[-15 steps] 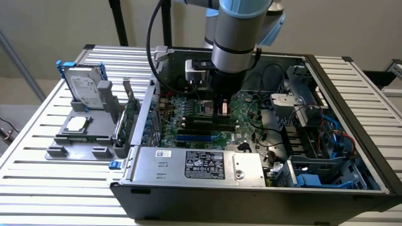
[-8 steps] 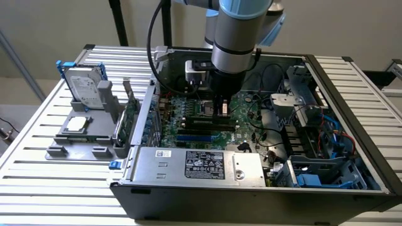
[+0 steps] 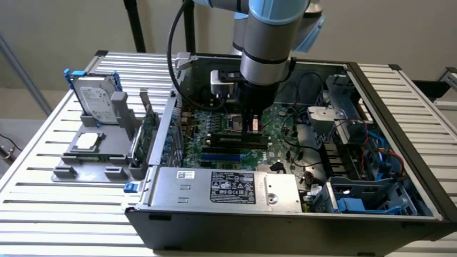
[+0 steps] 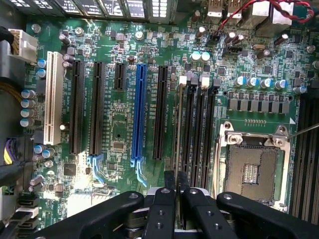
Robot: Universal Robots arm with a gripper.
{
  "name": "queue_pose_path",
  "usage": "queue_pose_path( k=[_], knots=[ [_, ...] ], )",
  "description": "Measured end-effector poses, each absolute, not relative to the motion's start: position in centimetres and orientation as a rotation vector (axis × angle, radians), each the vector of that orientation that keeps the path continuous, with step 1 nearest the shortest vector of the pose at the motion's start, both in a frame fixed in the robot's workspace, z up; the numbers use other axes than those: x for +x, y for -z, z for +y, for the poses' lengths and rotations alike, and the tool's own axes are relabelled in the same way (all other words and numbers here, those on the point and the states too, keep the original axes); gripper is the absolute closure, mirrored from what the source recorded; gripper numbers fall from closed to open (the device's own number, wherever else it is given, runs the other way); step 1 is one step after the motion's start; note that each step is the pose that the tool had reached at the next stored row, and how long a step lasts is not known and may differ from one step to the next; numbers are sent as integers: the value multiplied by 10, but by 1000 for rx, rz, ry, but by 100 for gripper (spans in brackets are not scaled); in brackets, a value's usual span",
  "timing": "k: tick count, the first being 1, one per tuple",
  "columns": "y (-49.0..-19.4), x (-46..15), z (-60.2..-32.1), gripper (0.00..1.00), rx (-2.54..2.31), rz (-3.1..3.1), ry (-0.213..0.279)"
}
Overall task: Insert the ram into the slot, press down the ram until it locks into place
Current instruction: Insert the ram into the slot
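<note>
Gripper [image 4: 176,175] jaws drawn narrow, pinching the ram [image 4: 178,124] by its upper edge. We see the stick edge-on, running straight out from between the fingertips [image 4: 169,175]. It stands along the slot [image 4: 185,129], outermost of the black memory row (seating depth not readable). A long black expansion slot [image 4: 162,112] lies close on one flank; the processor socket [image 4: 251,169] sits beyond the row on the other.

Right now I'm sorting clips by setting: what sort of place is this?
Probably a robotics lab bench for computer assembly: an open PC case lies on a slatted table, a hard drive stands beside it, and the gripper holds the ram over the motherboard.
</note>
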State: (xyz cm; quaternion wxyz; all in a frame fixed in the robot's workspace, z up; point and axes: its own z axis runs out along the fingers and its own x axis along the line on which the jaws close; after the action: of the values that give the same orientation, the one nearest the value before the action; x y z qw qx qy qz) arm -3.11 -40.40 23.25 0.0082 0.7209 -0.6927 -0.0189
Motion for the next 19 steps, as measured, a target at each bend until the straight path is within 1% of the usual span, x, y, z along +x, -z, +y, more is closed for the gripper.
queue_pose_path(
  k=[19],
  knots=[
    [-231,-32,-402,87,2248,-2177,52]
  ],
)
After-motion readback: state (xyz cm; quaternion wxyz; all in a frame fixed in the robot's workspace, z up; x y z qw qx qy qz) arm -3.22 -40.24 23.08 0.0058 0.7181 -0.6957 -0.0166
